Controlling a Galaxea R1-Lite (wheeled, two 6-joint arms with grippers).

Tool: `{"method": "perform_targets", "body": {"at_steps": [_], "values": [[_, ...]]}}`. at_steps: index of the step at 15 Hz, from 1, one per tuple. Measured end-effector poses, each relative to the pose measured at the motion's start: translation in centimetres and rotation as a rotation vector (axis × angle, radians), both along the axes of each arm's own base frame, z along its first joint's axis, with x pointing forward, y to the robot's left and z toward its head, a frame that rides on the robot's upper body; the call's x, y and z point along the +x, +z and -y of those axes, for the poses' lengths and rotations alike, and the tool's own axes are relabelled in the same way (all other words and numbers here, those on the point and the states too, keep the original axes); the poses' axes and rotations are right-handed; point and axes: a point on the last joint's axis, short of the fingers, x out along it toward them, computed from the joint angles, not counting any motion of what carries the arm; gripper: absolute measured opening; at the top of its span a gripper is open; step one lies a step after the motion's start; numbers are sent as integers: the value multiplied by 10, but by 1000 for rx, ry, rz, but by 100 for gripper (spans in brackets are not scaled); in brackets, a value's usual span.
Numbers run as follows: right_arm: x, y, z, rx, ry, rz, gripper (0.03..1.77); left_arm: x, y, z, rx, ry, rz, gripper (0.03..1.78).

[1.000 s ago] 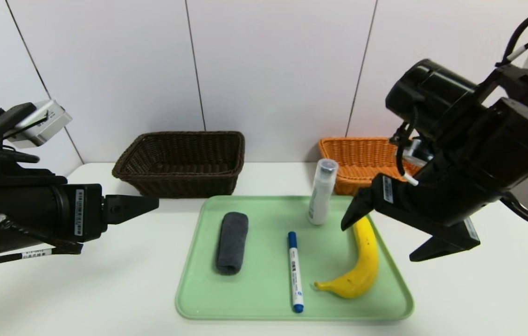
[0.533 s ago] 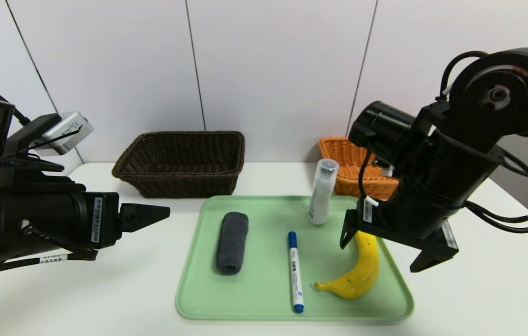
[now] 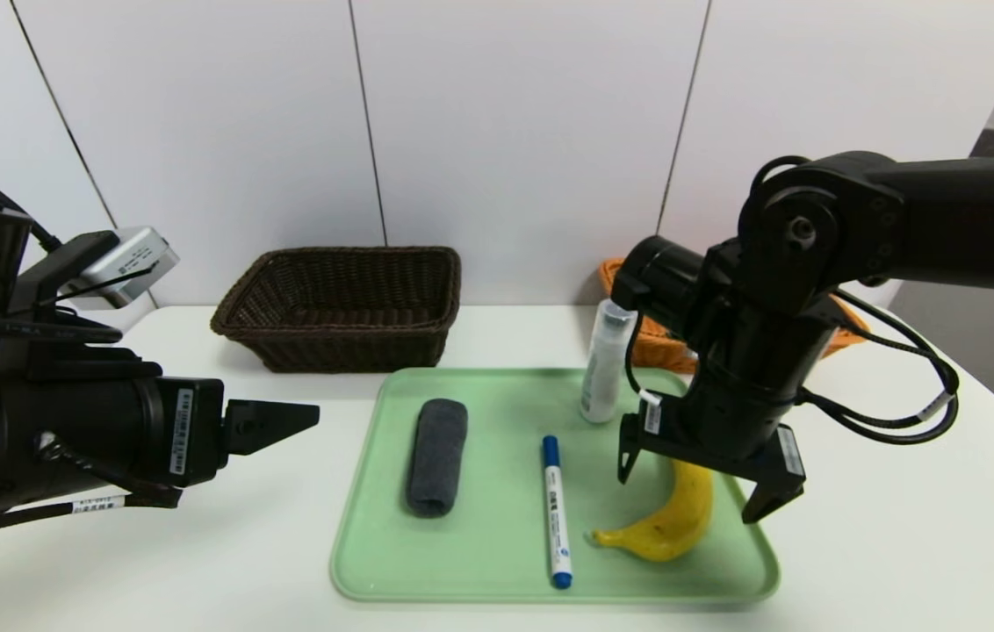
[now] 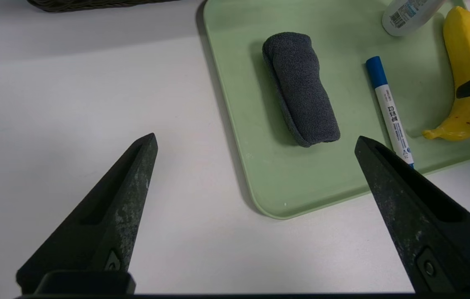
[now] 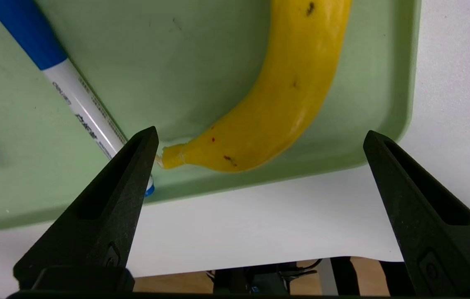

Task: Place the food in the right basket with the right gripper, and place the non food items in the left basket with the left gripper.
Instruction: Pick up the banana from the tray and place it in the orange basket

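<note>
head overview, wrists close (shared tray)

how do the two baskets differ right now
The left basket is dark brown and in full view; the right basket is orange and mostly hidden behind the right arm. The left one looks empty; the right one's inside cannot be seen. Both are woven and stand on the table behind the tray.
</note>
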Motion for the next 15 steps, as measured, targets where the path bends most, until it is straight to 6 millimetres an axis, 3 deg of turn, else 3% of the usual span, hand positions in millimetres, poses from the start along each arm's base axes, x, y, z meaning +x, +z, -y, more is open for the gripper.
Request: {"method": "perform_targets", "body": {"at_steps": [6, 15], "values": [[16, -19, -1, -24, -36, -41, 170, -1, 0, 0, -12, 3, -4, 169], [15, -25, 1, -26, -41, -77, 170, -7, -2, -3, -10, -2, -6, 169]]}}
